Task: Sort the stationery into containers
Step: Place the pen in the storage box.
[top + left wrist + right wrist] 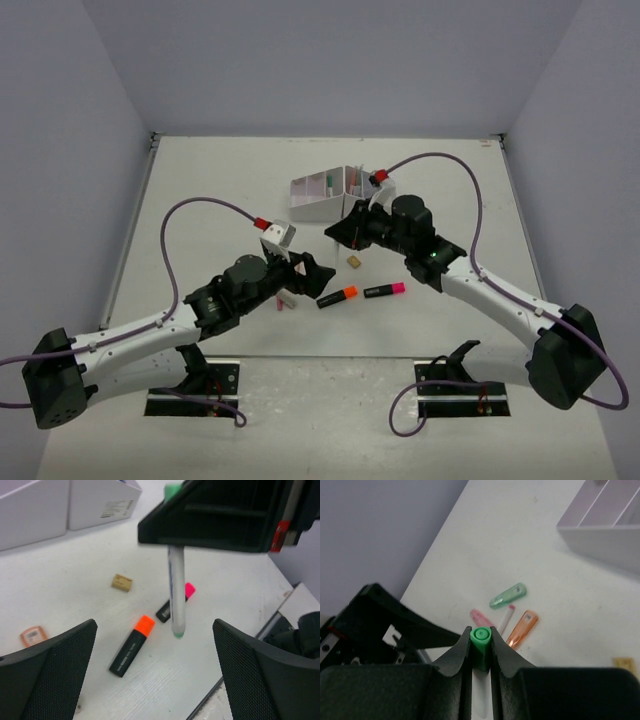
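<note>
R hand clamps slim, smooth, green-ended pen approx upright, long axis vertical, tip twd bench; L hand gapes wide.

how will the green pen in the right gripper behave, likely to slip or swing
Probably stiff and light: the green pen hangs straight below the right gripper. Its round, smooth-looking barrel is pinched only near the top end, so it may pivot or slide if jolted. Laid down, it would likely roll.

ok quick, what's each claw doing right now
left claw: open, holding nothing
right claw: closed on the green pen
</note>
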Controlling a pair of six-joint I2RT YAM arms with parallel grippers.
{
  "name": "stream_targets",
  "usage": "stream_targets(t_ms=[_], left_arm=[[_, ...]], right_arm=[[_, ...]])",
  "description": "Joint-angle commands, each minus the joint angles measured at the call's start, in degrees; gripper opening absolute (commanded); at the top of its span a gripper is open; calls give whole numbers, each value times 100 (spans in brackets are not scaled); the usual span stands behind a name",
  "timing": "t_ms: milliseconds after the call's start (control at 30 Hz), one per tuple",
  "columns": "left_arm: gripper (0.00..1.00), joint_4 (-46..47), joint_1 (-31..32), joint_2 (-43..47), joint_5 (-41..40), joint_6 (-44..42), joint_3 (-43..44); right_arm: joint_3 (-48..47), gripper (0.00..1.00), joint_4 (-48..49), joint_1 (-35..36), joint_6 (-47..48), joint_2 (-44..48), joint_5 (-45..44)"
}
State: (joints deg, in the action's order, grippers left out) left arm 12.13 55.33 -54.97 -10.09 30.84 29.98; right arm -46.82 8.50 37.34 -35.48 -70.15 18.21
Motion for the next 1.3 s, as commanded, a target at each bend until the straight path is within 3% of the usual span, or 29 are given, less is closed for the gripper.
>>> stream_targets(t_ms=[0,100,200,367,567,700,767,900,1000,1167,1267], left_arm=[[100,-2182,21,446,-1439,242,715],[100,-3337,21,748,-2182,407,1071],[100,-3801,13,903,-2381,451,1305],[100,-3988,20,1005,-2209,511,1262],[100,-3930,13,944,-2037,481,1201],[100,-3946,13,1032,-2059,449,1168],[100,-3937,13,1049,-2093,441,1142],[100,-3884,17,1001,-2190,525,1079],[100,-3767,1,839,-2295,706,911],[100,-3547,-119,258,-2228,1056,723],[99,-3373,-144,-85,-2177,1175,661]], right_arm=[[-1109,0,-289,-200,844,-225,-1745],[-1757,0,74,-220,1437,-688,-2689],[-2409,0,448,-297,1880,-1216,-3085],[-3109,0,1472,-518,2337,-2620,-3248],[-3681,0,1512,-553,2448,-3716,-3356],[-3289,3,1773,-552,2289,-3803,-3426],[-3088,16,1883,-553,2186,-3787,-3376],[-2956,29,1839,-553,2102,-3781,-3262],[-2808,50,1840,-544,2032,-3537,-3192],[-2431,52,1786,-521,1945,-2648,-3013],[-2353,52,1241,-463,1713,-2020,-2920]])
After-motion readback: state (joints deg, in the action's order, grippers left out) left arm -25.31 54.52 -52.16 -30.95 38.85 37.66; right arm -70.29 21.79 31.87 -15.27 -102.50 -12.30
